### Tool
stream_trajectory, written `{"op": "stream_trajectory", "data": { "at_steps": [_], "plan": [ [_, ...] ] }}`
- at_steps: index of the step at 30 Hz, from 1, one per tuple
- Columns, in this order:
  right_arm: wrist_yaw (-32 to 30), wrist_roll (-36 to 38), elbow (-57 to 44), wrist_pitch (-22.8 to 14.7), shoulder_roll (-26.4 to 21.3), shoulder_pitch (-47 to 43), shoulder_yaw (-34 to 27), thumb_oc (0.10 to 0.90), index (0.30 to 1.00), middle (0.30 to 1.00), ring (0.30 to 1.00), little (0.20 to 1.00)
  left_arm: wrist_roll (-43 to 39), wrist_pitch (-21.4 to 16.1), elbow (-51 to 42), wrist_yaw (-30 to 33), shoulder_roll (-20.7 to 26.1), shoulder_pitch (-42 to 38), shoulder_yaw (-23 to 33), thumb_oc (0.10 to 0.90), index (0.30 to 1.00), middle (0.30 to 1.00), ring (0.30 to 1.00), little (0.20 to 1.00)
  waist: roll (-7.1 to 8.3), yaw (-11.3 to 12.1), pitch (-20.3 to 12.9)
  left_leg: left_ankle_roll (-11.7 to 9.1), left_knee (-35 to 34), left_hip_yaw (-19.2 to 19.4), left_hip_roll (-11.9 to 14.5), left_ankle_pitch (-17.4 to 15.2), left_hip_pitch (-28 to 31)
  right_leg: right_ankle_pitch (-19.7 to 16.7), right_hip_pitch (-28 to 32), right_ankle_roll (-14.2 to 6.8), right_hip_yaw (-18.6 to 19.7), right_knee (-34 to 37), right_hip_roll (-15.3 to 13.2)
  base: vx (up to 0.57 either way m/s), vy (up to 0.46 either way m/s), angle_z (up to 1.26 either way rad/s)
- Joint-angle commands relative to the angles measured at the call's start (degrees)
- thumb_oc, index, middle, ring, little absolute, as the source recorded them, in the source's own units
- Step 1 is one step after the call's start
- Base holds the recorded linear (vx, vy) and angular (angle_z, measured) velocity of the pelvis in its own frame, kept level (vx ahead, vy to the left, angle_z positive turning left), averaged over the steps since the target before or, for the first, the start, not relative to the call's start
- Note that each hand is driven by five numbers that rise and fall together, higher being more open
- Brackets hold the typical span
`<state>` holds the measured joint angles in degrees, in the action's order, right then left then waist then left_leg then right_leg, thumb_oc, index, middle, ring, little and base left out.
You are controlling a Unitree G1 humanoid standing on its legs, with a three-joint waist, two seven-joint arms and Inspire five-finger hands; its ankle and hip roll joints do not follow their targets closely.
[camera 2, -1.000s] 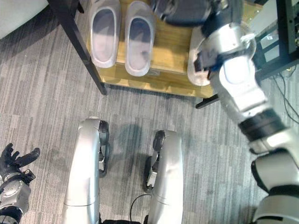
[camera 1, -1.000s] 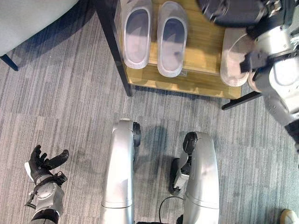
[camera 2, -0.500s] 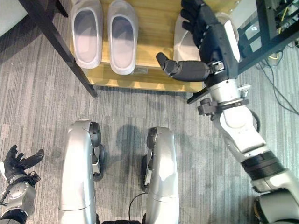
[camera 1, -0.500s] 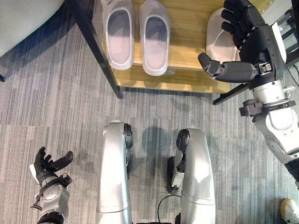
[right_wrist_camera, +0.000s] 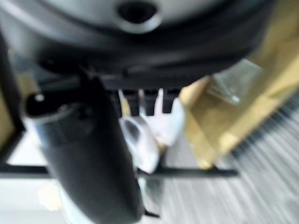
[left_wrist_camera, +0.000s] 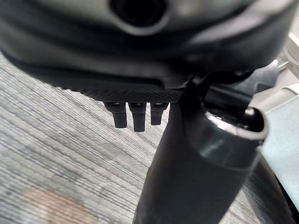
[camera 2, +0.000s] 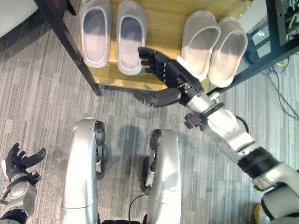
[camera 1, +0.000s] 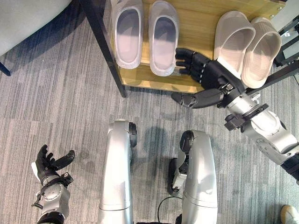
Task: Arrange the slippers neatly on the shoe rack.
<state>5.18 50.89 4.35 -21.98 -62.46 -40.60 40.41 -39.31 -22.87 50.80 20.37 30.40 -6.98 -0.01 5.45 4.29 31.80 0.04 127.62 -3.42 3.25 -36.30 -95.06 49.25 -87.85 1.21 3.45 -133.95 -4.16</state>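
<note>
Two pairs of slippers lie on the wooden shoe rack (camera 1: 196, 28). The grey pair (camera 1: 128, 30) (camera 1: 163, 35) sits side by side at the left. The beige pair (camera 1: 233, 39) (camera 1: 260, 53) lies at the right, tilted, one against the other. My right hand (camera 1: 210, 77) hovers open over the rack's front edge between the two pairs, fingers spread, thumb out over the floor, holding nothing. My left hand (camera 1: 49, 163) hangs open low at the left above the carpet, far from the rack.
A dark rack leg (camera 1: 105, 46) runs down the left side of the shelf. Grey striped carpet (camera 1: 56, 102) covers the floor. A pale grey piece of furniture (camera 1: 28, 18) fills the upper left corner. Another black frame with cables (camera 2: 285, 28) stands at the right.
My right hand has drawn back from the beige slippers toward the rack's front edge, empty. Both beige slippers now lie uncovered on the shelf. The camera has shifted slightly.
</note>
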Motion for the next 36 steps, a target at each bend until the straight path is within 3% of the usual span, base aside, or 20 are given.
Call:
{"op": "stream_trajectory", "data": {
  "at_steps": [1, 10, 20, 36],
  "plan": [
    [0.36, 2.82, -4.82, -4.48, -2.8, -4.13, -6.64, 0.8, 0.9, 0.9, 0.9, 0.9, -0.24, -3.89, 0.16, 0.14, 2.21, 2.39, -0.11, 0.8, 0.9, 0.9, 0.9, 0.9, 0.95, 2.99, -2.0, 0.98, 0.21, -4.45, -1.09, -9.54, 5.1, -4.55, -2.1, 4.79, 2.47, 3.01, -1.47, 0.0, 0.0, 0.0],
    [-0.02, -0.75, -3.13, -3.69, -2.62, -6.32, -3.81, 0.8, 0.9, 0.9, 0.9, 0.9, -0.38, -3.87, 0.45, -0.68, 2.01, 2.87, -0.43, 0.8, 0.9, 0.9, 0.9, 0.9, 0.41, 2.92, -2.0, 0.92, 0.22, -4.56, -1.16, -9.32, 5.1, -4.34, -2.1, 4.87, 2.3, 2.82, -1.48, 0.0, 0.0, 0.0],
    [-0.32, -0.28, 7.04, -1.91, -2.37, -12.16, 0.98, 0.8, 0.9, 0.9, 0.9, 0.9, -0.5, -3.95, 0.2, -1.53, 2.62, 3.5, -1.81, 0.8, 0.9, 0.9, 0.9, 0.9, -0.43, 3.6, -2.0, 0.78, 0.17, -4.74, -1.29, -9.31, 5.1, -4.27, -2.1, 4.88, 2.41, 2.95, -1.67, 0.0, 0.0, 0.0],
    [1.96, 10.96, 14.17, -0.7, 3.4, -19.62, 3.65, 0.8, 0.9, 0.9, 0.9, 0.9, -1.54, -4.09, 0.53, -2.52, 3.58, 4.11, -3.84, 0.8, 0.9, 0.9, 0.9, 0.9, -1.22, 4.78, -2.0, 0.64, 0.44, -4.93, -1.3, -9.56, 5.1, -4.2, -2.1, 5.01, 2.48, 2.56, -1.71, 0.0, 0.0, 0.0]
  ]
}}
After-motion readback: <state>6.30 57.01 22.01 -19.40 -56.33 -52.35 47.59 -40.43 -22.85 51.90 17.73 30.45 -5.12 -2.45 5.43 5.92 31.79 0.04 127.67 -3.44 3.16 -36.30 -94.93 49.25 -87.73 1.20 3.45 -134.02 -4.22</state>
